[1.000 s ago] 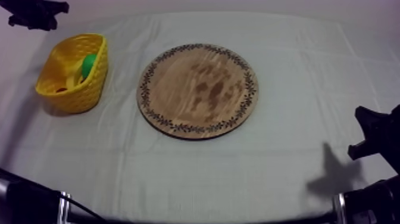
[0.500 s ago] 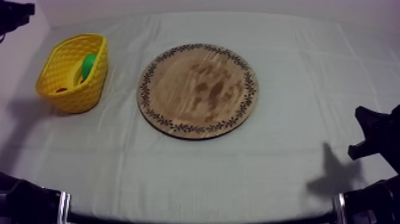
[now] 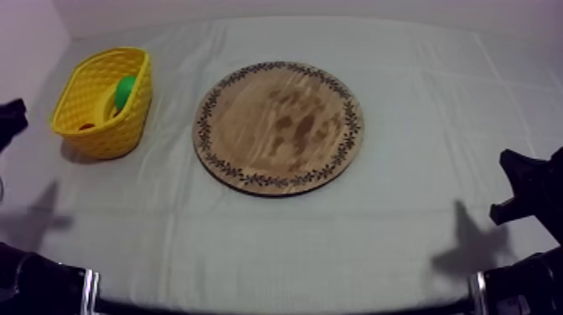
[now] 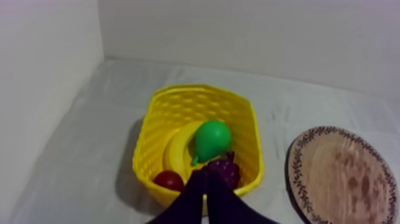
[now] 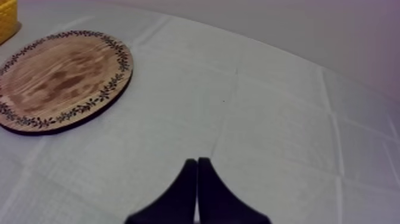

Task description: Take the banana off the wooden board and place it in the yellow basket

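On the desk [image 3: 276, 243], seen from above, the yellow basket [image 3: 100, 126] stands near the far left corner and the round wooden board [image 3: 279, 127] lies in the middle, well apart from it and bare. The banana [image 3: 106, 106] is in the basket, next to the green pear [image 3: 126, 90], with a small red fruit [image 3: 86, 126] at the bottom. A black part of the left arm [image 3: 10, 117] shows at the left edge, just beside the basket. The right arm [image 3: 528, 188] sits low at the right edge, well away from the board.

From the left wrist, the left end effector [image 4: 205, 179] hangs high up and short of the basket, its fingers lying together as a narrow wedge with nothing between them. Inside, the banana curves along the bottom, the pear rests on it, and a bunch of grapes [image 4: 225, 171] and the red fruit lie at the near wall. The board's edge is beside the basket.

From the right wrist, the right end effector [image 5: 197, 165] hangs over bare cloth, fingers pressed together and holding nothing, with the board farther off.
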